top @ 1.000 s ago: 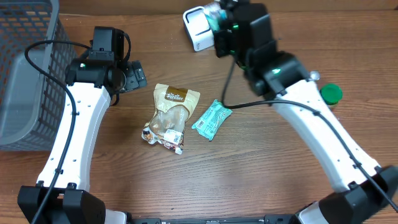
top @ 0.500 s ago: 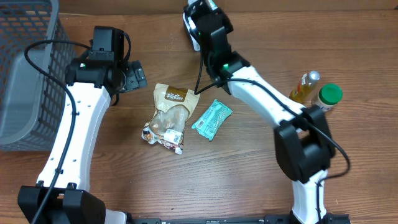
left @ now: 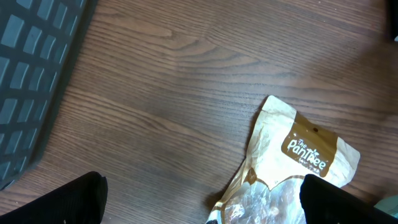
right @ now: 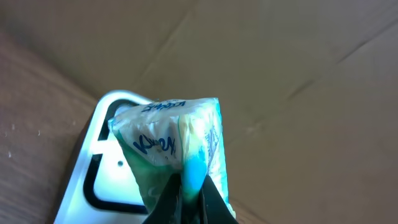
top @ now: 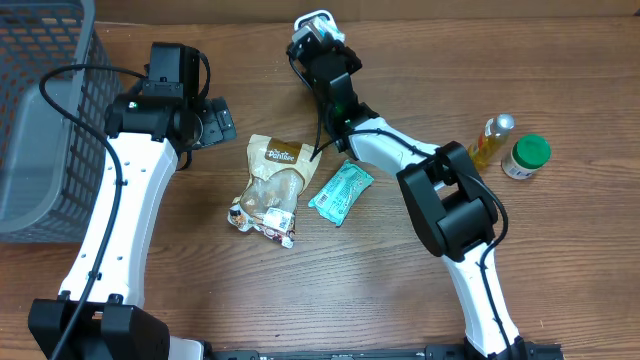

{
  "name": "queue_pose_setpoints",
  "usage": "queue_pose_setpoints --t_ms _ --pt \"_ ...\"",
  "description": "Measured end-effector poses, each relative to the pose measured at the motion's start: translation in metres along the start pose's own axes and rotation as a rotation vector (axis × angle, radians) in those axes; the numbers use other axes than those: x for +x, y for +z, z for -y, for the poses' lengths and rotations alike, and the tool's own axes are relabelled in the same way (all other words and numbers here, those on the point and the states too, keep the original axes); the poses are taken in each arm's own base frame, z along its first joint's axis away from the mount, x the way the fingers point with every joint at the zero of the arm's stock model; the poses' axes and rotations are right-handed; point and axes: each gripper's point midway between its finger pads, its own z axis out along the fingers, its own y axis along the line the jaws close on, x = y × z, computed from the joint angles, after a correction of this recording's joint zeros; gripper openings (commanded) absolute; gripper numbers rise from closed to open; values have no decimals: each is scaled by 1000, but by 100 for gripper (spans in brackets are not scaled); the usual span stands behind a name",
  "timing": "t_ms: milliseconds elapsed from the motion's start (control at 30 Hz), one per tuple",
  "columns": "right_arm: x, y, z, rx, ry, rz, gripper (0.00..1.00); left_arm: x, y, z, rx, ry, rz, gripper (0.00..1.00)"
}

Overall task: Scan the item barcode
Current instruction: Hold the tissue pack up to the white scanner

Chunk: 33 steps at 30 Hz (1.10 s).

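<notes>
The right gripper (right: 186, 193) is clamped on a small green-and-white plastic tissue packet (right: 171, 146), pinching one edge of it. The packet's long axis runs straight out ahead of the fingertips. Just beyond it and a little to the gripper's left sits the white plastic barcode scanner (right: 93, 177). The packet overlaps the scanner in the wrist view, and I cannot tell whether they touch. That is the relation that counts: I'd say the next move only needs the packet's printed face turned toward the scanner window.

The right arm is plainly the nearer one. The left gripper (top: 215, 125) hangs well apart from the scanner with its jaws spread wide and nothing between them. Below and ahead of it lies a tan foil snack pouch (left: 298, 162).

Counting what's there:
- one scanner
- one held tissue packet
- one snack pouch
- one teal wrapped bar (top: 340, 192) just beside the pouch
- one yellow bottle (top: 490, 138)
- one green-lidded jar (top: 527, 153)
- one grey mesh basket (top: 40, 120) — off to the left gripper's outer side
</notes>
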Motion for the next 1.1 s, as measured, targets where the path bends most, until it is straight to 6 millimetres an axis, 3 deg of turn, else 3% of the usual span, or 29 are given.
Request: queue_pose_setpoints --t_ms 267,600,767,900,1033,1100 --pt "14 11 4 -38 1 3 4 0 0 0 0 0 0 99" --pt "-2 11 9 -32 67 74 4 0 0 0 0 0 0 99" --pt "-1 4 20 -11 95 5 3 0 0 0 0 0 1 100" --pt "-6 -27 32 -92 48 -135 4 0 0 0 0 0 0 100" --pt "-16 -89 60 -176 66 -291 4 0 0 0 0 0 0 100" --pt "-11 -125 77 -212 92 -389 4 0 0 0 0 0 0 99"
